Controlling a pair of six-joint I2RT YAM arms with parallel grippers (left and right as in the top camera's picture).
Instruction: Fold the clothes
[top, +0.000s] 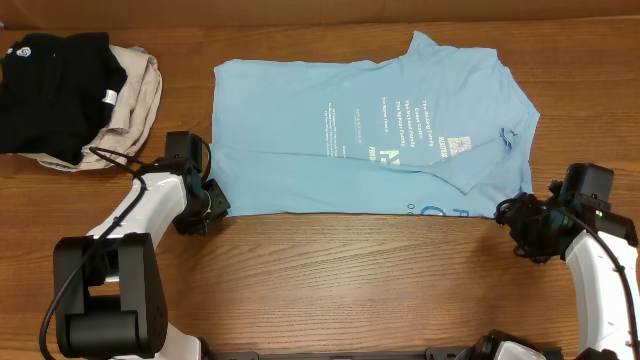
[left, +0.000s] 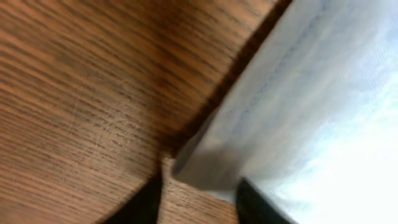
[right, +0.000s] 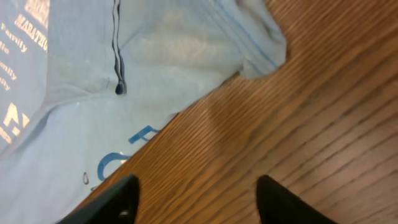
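Note:
The clothes, a light blue T-shirt (top: 340, 130) with white print, lie spread across the far middle of the table, with one side folded over. My left gripper (top: 212, 205) is at the shirt's near-left corner. In the left wrist view that hemmed corner (left: 205, 165) lies just past the fingertips, and the left gripper (left: 202, 186) still shows a narrow gap with wood in it. My right gripper (top: 512, 214) is off the near-right corner. Seen from the right wrist, the right gripper (right: 196, 186) stands open over bare wood, the shirt's edge (right: 124, 81) beside its left finger.
A black garment (top: 50, 80) lies on a beige one (top: 135, 95) in a pile at the back left, close to the left arm. The wooden table (top: 350, 280) runs in front of the shirt between the two arms.

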